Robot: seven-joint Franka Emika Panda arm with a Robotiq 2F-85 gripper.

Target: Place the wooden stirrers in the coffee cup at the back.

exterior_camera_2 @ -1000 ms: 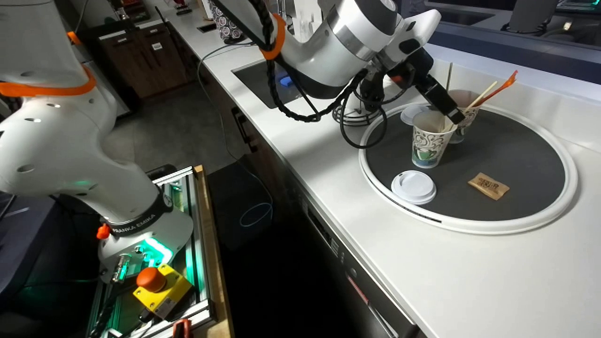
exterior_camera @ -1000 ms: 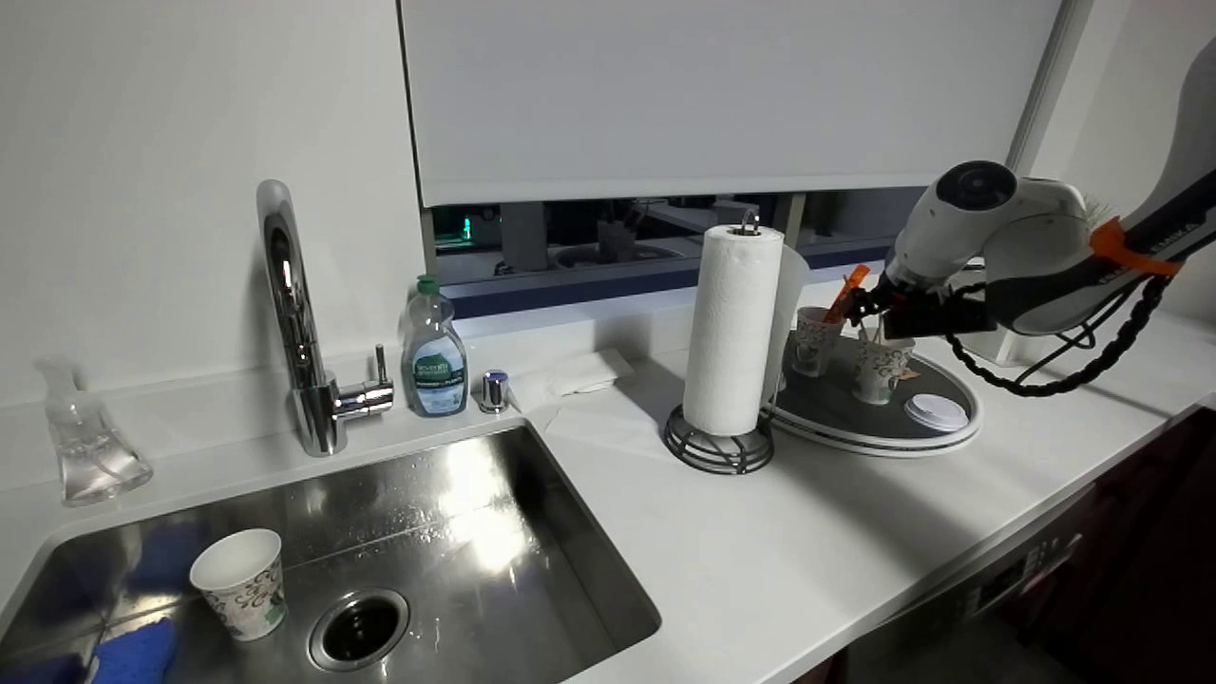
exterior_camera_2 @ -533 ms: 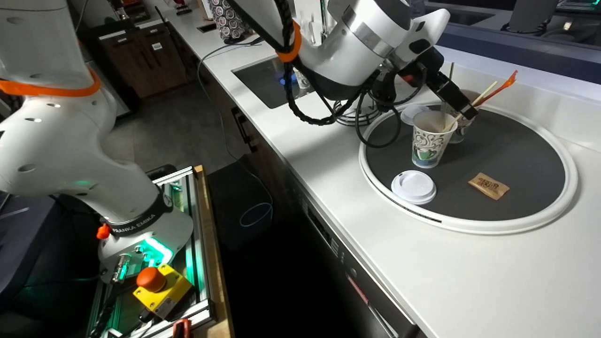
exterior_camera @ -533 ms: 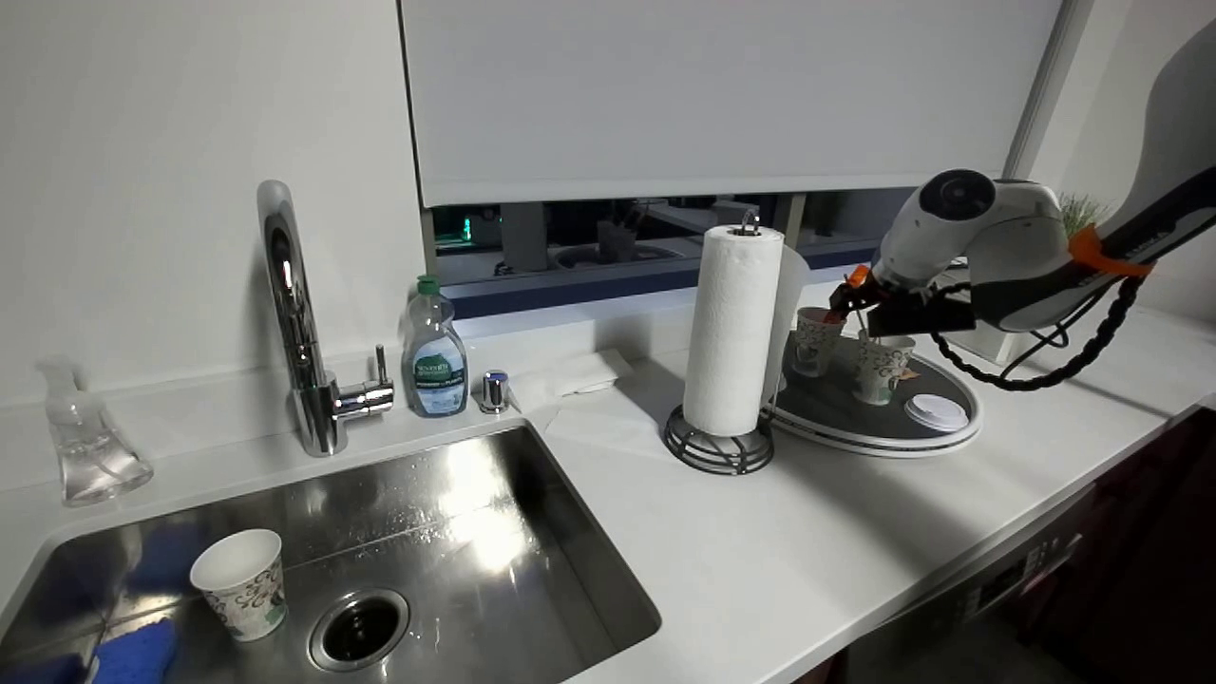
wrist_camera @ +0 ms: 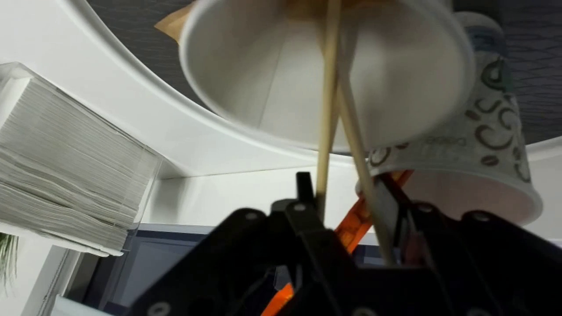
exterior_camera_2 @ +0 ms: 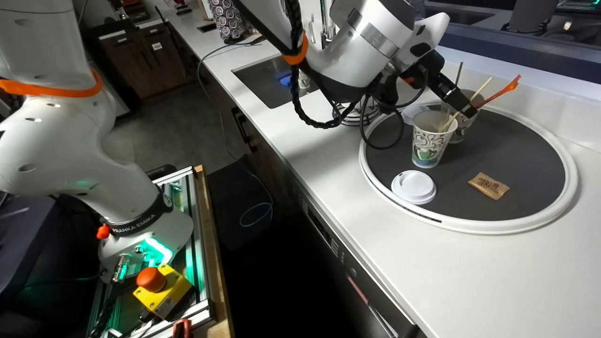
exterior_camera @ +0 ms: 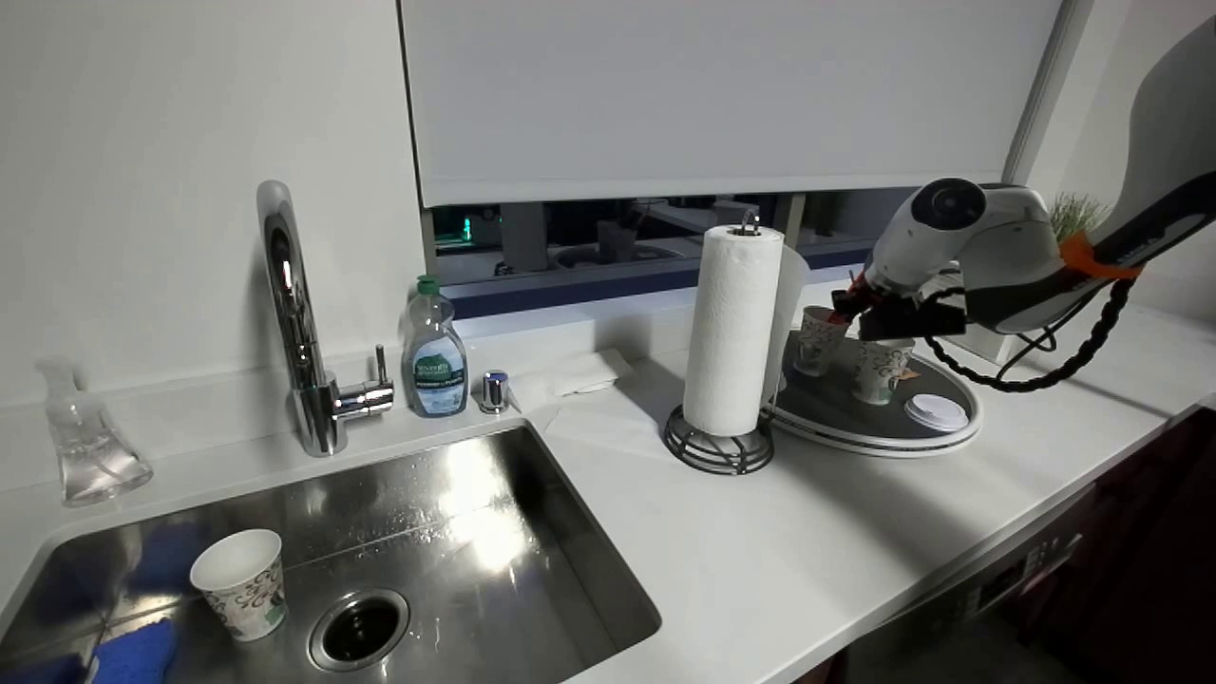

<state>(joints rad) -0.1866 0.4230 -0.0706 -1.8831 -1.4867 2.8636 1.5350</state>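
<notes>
The thin tan wooden stirrers (wrist_camera: pixel 325 145) lean out of the front coffee cup (exterior_camera_2: pixel 428 149), crossing near its mouth. Their upper ends (exterior_camera_2: pixel 482 88) rise past my gripper (wrist_camera: pixel 344 179) in an exterior view. The fingers stand apart on either side of the stirrers. One stick lies close along the left finger (wrist_camera: pixel 304 186), while a gap separates the other from the right finger's tip. The coffee cup at the back (wrist_camera: pixel 491 125) stands just beside the front cup, with an orange stick (exterior_camera_2: pixel 502 91) tilted out of it. My right fingertip is close to the back cup's rim; contact cannot be told.
Both cups stand on a round grey tray (exterior_camera_2: pixel 516 202) with a white lid (exterior_camera_2: pixel 413 187) and brown packet (exterior_camera_2: pixel 489 186). A paper towel roll (exterior_camera: pixel 733 332) stands beside the tray. A napkin stack (wrist_camera: pixel 74 162) shows in the wrist view. Behind runs the wall.
My gripper has moved towards the back cup and slightly down. The upper ends of the stirrers have come nearer one another. The front cup has stayed in place; the orange stick has shifted slightly.
</notes>
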